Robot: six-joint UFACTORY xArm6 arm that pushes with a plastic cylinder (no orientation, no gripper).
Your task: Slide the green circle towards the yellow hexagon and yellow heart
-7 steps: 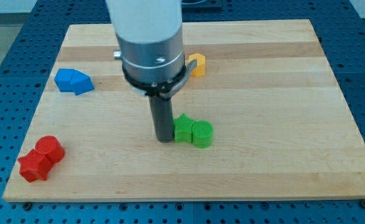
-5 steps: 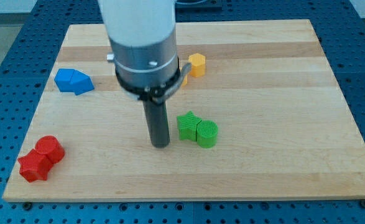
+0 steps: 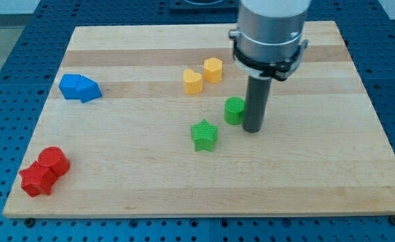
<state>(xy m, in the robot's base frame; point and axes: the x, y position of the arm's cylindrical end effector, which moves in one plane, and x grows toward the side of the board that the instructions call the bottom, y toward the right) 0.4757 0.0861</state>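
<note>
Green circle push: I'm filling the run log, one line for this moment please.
my tip touching green circle from right | yellow heart, yellow hexagon up-left, apart | green star separate

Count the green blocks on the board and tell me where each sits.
2. The green circle sits just left of my tip, right of centre. The green star lies apart, lower left of it, mid-board. None seems hidden.

The green circle (image 3: 234,110), a short ribbed cylinder, stands upright mid-board, below and to the view's right of the yellow heart (image 3: 192,81) and the yellow hexagon (image 3: 213,70), which sit side by side.
</note>
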